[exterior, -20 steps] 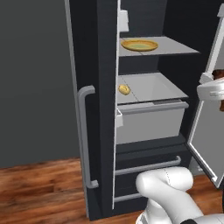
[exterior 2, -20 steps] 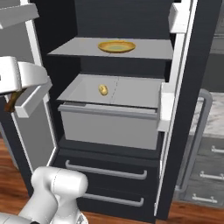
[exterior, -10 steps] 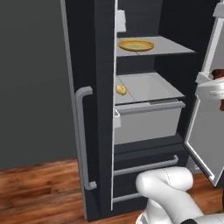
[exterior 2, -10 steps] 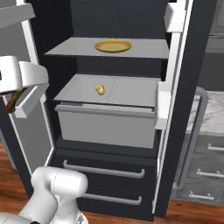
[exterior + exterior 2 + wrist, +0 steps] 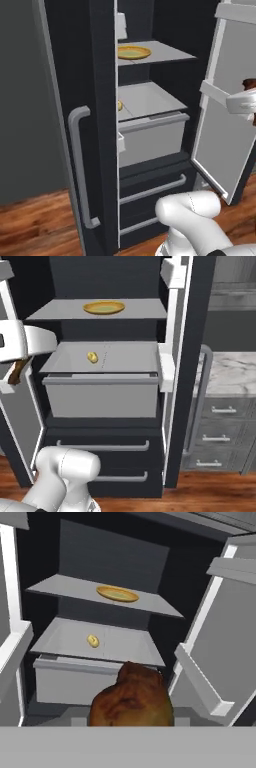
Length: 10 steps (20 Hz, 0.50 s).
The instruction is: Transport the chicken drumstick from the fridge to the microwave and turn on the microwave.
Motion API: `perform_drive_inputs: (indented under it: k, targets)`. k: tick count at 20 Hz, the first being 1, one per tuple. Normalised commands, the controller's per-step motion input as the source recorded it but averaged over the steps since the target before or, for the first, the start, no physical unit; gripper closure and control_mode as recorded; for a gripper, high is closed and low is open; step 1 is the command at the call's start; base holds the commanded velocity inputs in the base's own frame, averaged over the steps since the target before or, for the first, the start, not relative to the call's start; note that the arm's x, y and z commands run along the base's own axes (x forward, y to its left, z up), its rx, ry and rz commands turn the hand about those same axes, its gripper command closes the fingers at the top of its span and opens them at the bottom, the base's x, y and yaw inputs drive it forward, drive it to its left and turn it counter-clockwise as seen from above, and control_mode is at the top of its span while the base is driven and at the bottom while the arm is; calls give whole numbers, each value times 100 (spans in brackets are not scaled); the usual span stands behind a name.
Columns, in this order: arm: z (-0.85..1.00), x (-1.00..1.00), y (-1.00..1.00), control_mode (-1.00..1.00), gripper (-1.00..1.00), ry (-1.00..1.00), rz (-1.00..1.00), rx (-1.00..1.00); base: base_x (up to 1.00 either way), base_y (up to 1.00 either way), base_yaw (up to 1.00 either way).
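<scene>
Drumstick (image 5: 132, 699): clamped in my gripper (image 5: 131, 719), fridge (image 5: 100, 572) ahead. Step: carry. Next: find microwave.

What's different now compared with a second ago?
The whole picture has slid sideways, so the robot's base and its cameras have moved; the fridge itself has not. The gripper keeps hold of the chicken drumstick, outside the shelves. The yellow plate stays on the upper shelf and the small yellow food item on the shelf below. The fridge door is still open.
</scene>
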Motion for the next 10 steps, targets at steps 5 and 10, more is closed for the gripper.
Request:
perform_drive_inputs:
  k: [5,10]
  targets:
    - [0,0,0,100,100,0,0,0,-30,-45,-31]
    - [0,0,0,100,100,0,0,0,-25,-48,-29]
